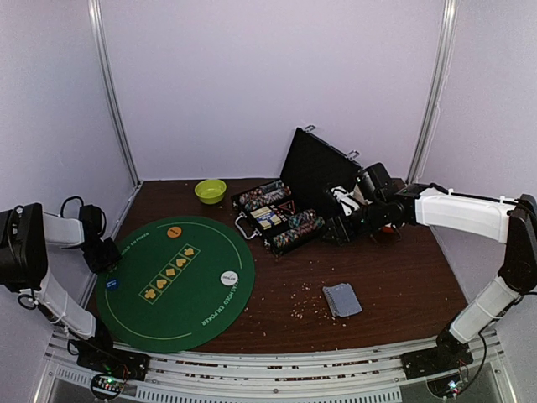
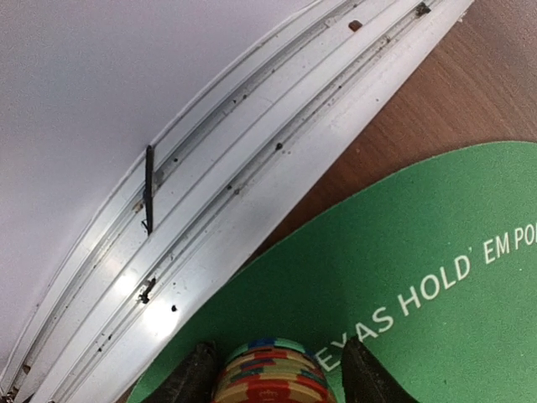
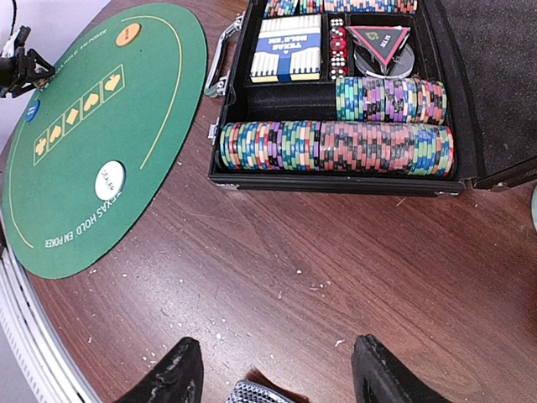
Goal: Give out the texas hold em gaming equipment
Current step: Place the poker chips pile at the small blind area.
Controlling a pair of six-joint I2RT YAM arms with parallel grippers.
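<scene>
A short stack of multicoloured poker chips (image 2: 270,378) stands on the green round mat (image 2: 436,252) between the fingers of my left gripper (image 2: 277,348), which is open, with mat showing beside the right finger. That gripper (image 1: 105,252) is at the mat's left edge. A white dealer disc (image 1: 229,277), an orange chip (image 1: 174,232) and a blue chip (image 1: 113,284) lie on the mat. Grey-blue-backed cards (image 1: 342,300) lie stacked on the wood. My right gripper (image 3: 277,342) hangs open and empty over the wood, in front of the black case (image 3: 336,180) with its rows of chips (image 3: 336,147).
A lime-green bowl (image 1: 210,191) sits at the back, left of the case's raised lid (image 1: 319,164). Inside the case are a card box (image 3: 287,49) and red dice (image 3: 337,40). A white metal rail (image 2: 252,168) runs just beyond the mat's left edge.
</scene>
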